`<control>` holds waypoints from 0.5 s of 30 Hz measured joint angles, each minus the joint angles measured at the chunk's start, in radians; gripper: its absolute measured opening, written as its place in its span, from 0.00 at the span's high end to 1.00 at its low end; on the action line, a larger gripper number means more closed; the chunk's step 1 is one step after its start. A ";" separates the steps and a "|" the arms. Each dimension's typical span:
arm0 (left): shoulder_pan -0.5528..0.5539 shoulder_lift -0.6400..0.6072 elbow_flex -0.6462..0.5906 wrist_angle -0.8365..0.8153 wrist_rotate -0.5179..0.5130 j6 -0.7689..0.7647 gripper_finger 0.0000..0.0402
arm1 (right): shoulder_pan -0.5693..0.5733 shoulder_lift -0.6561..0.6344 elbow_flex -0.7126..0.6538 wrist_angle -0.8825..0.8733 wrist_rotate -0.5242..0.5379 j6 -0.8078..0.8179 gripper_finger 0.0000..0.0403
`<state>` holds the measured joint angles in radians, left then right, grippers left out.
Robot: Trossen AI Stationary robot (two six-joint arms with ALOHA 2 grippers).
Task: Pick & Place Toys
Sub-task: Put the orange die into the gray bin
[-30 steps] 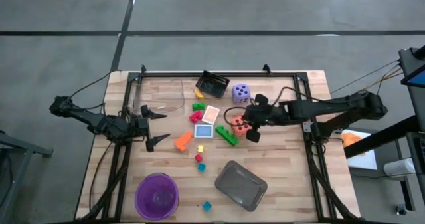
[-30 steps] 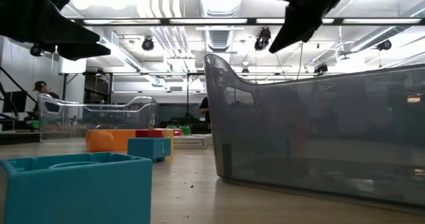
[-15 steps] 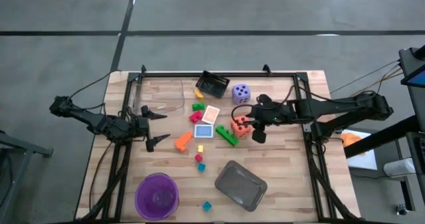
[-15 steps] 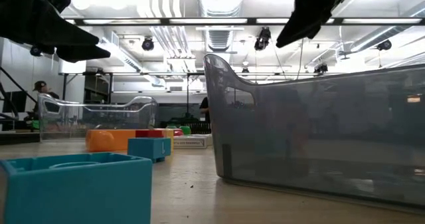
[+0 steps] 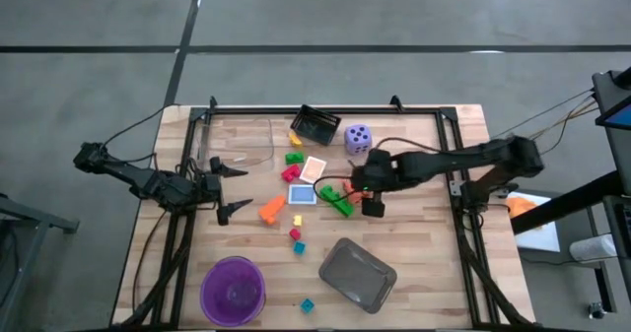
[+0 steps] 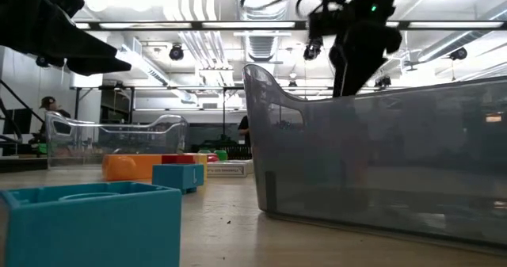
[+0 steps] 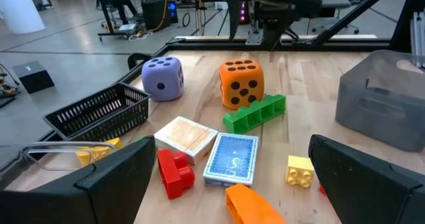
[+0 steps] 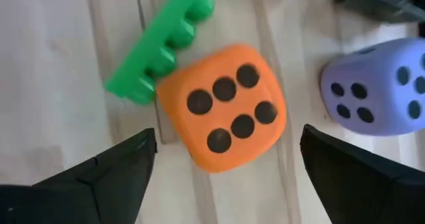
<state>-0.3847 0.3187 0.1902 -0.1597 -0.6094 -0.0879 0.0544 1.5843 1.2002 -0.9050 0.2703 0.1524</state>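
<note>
The orange die [image 8: 222, 114] rests on the table in the right wrist view, its six-dot face up, between a long green block [image 8: 159, 48] and the purple die [image 8: 375, 88]. My right gripper [image 8: 222, 184] hangs above the orange die, pointing steeply down, open, one finger on either side and touching nothing. In the high view my right gripper [image 5: 362, 187] covers most of that die. My left gripper [image 5: 233, 187] waits open at the table's left. Two cards [image 7: 230, 159] and small blocks lie mid-table.
A black basket [image 5: 315, 125] stands at the far edge beside the purple die [image 5: 357, 137]. The grey tray [image 5: 357, 273] and the purple bowl [image 5: 234, 291] sit near the front edge. An orange block [image 5: 272, 210] and small blocks [image 5: 296, 235] lie between the arms.
My right gripper has opened wide, tipped from a slant to point steeply down, and gone a little toward the table's left and down over the orange die. The toys lie where they were.
</note>
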 joint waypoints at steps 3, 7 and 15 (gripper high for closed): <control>0.000 0.000 0.000 -0.004 0.000 -0.003 0.01 | 0.002 0.068 0.029 -0.016 0.001 -0.021 0.12; 0.000 0.000 0.000 -0.004 0.000 -0.003 0.01 | 0.002 0.138 0.033 -0.008 0.014 -0.046 0.12; 0.000 0.000 0.000 -0.029 0.000 -0.015 0.01 | 0.021 0.283 0.036 -0.009 0.142 -0.051 0.12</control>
<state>-0.3848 0.3187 0.1902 -0.1883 -0.6094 -0.1028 0.0752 1.8673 1.2362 -0.9137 0.4122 0.1013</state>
